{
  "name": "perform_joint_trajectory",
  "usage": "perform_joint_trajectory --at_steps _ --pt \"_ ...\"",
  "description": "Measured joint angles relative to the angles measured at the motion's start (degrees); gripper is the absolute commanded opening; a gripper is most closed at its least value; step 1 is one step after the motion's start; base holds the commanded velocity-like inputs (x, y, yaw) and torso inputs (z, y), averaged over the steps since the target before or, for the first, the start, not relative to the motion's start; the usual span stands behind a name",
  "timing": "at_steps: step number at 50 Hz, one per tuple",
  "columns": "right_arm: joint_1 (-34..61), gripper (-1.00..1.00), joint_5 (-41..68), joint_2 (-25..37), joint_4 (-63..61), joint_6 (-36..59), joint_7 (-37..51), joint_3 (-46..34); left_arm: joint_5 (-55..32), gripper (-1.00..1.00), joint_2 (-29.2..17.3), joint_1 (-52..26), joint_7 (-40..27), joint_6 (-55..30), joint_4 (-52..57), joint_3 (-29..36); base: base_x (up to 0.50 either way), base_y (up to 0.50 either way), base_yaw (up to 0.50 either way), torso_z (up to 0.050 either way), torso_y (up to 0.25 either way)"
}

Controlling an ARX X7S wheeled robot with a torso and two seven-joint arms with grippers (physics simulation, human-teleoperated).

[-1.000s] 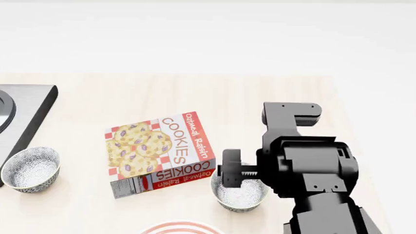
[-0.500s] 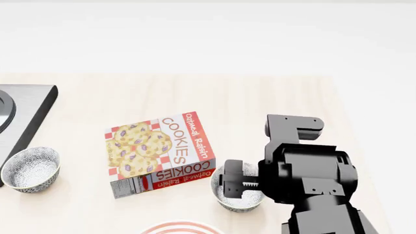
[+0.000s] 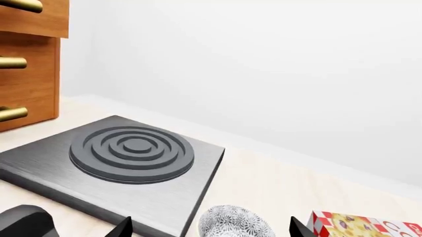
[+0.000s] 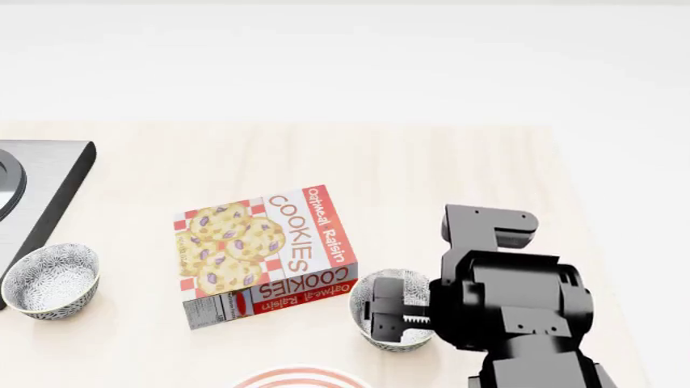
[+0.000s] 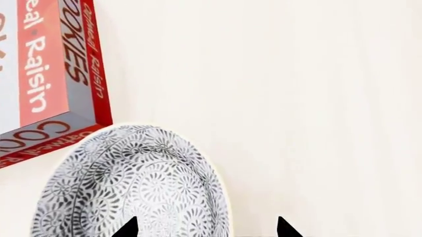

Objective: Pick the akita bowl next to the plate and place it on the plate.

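Pale wood surface (image 4: pixel 453 162): carries everything in view; bare to the right of the right hand.
Akita bowl (image 4: pixel 390 301): upright on the surface, just beside the near corner of the cookie box (image 4: pixel 264 252) and near the plate (image 4: pixel 302 378), of which only a sliver of red-ringed rim shows at the lower edge of the head view.
Right hand (image 4: pixel 389 315): low over the bowl; the right wrist view shows 2 dark fingertips (image 5: pixel 126 228) spread apart, one over the bowl's patterned wall, the other over bare surface past its rim. Nothing is gripped.
Left hand (image 3: pixel 207 228): fingertips spread, holding nothing, parked near the 2nd bowl (image 3: pixel 236 223) and the hob plate (image 3: pixel 132 153).
Step in hand (judgement): lining up a rim pinch on the akita bowl; pick not yet made.
Risk 1: a fingertip coming down on the rim rather than astride it would tip the bowl or push it into the cookie box.
Risk 2: a shallow pinch on the curved wall could squeeze the bowl out of the fingers as they close.
Risk 3: the box sits so close that the hand's body may nudge it during descent or lift.
Risk 4: the plate is mostly out of view, so an off-centre placement could leave the bowl perched on its rim.
Risk 5: the 2nd bowl looks identical; it lies well apart from the plate and is not the target.
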Motion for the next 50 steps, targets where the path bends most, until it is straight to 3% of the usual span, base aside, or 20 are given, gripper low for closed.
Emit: perform_joint_trajectory --at_steps 1,19,37,50 --pt "-0.05 -1.0 -0.2 -0.01 0.01 -0.03 -0.08 0.2 -0.01 1.0 -0.01 -0.01 -0.01 0.0 0.0 0.01 0.0 0.0 0.0 0.0 0.0" --pt "-2.4 -1.0 -2.23 0.41 -6.17 -0.16 1.11 1.9 -0.16 1.0 -0.15 -0.07 -0.21 0.15 -0.17 0.25 0.0 0.0 0.0 0.0 0.0" --pt "-14.47 -1.0 1.8 4.58 -45.8 15.65 6.6 6.3 -0.41 1.0 -0.33 -0.05 -0.48 0.18 -0.17 0.38 0.0 0.0 0.0 0.0 0.0" --pt "-18.41 -1.0 5.26 5.37 -63.97 24.37 9.91 10.67 -0.62 1.0 -0.47 0.06 -0.7 0.17 -0.02 0.44 0.0 0.0 0.0 0.0 0.001"
